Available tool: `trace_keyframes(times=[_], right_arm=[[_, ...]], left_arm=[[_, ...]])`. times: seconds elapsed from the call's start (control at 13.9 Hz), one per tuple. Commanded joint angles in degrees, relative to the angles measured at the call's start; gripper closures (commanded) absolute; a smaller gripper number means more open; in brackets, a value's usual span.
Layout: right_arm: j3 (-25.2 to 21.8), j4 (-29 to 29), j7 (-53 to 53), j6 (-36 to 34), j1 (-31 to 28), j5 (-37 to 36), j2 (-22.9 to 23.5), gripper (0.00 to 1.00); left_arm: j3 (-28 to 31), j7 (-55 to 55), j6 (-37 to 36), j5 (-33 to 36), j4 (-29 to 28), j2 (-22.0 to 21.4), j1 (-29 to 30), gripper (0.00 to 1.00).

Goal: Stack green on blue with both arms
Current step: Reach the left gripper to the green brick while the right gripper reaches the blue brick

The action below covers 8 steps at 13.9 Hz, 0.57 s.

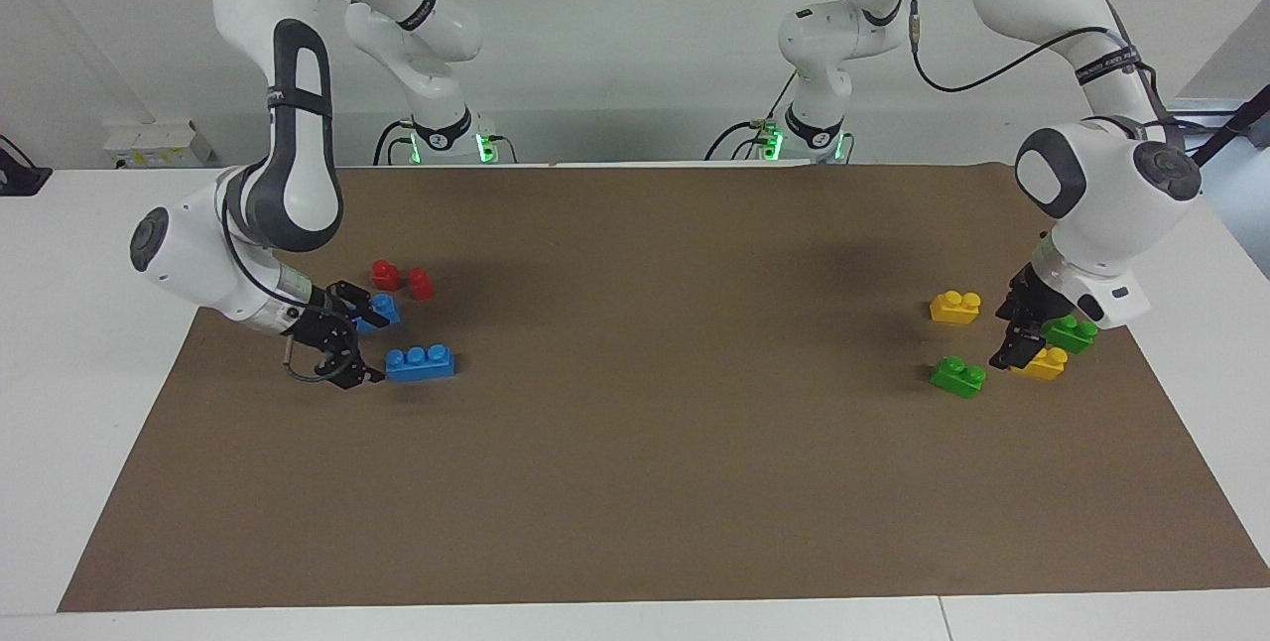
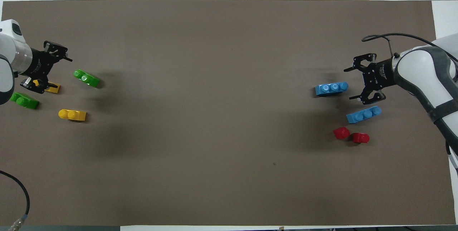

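Two blue bricks lie toward the right arm's end. The farther blue brick (image 1: 420, 361) (image 2: 331, 88) has my right gripper (image 1: 370, 347) (image 2: 349, 84) open and low at its end, holding nothing. That gripper partly covers the nearer blue brick (image 1: 381, 310) (image 2: 363, 114) in the facing view. Toward the left arm's end lie one green brick (image 1: 958, 376) (image 2: 86, 78) and a second green brick (image 1: 1070, 331) (image 2: 24, 101), nearer the robots. My left gripper (image 1: 1014, 338) (image 2: 58, 74) hangs open between them, over a yellow brick (image 1: 1042, 363) (image 2: 53, 88).
Another yellow brick (image 1: 955, 307) (image 2: 72, 114) lies nearer the robots than the first green brick. Two small red pieces (image 1: 386, 274) (image 2: 341, 133) sit beside the nearer blue brick. A brown mat (image 1: 635, 443) covers the table.
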Motion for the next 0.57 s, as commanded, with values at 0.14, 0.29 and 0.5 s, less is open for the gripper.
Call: trace_keyframes(times=[0.14,0.29,0.5], right_arm=[[0.2,-3.1,-2.4,3.4,0.0,2.1,0.4,0.01],[0.2,-3.2,-3.8,5.1,0.0,3.7,1.5,0.01],[0.2,-3.4,-4.0,5.8,0.1,4.0,2.0,0.01]], left_arm=[[-0.1,-0.9,-0.9,0.9,3.0,3.8,-0.2,0.0],[-0.1,-1.2,0.3,0.9,0.7,4.1,-0.6,0.0],[-0.1,-1.7,5.0,0.7,-2.9,3.7,-0.6,0.0]])
